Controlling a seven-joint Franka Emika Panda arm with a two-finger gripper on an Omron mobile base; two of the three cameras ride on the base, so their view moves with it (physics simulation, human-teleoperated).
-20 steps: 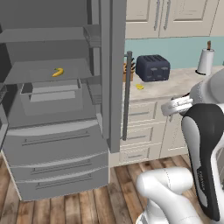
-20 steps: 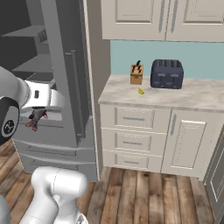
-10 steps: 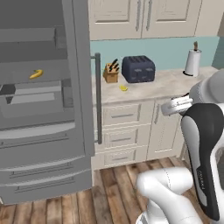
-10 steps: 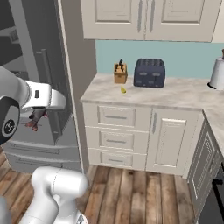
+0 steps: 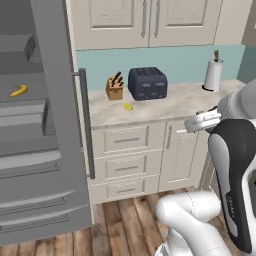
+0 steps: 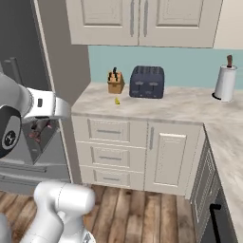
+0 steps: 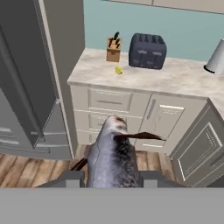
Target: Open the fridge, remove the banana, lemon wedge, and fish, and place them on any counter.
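Now the jaws are clamped on the fish point(image 7: 112, 159), which sticks out in front of the hand. Also, the lemon wedge point(image 5: 128, 106) lies on the counter point(image 5: 170, 102), just beside the knife block point(image 5: 115, 88). Inside the open fridge point(image 5: 55, 130), the banana point(image 5: 19, 90) rests on a shelf.
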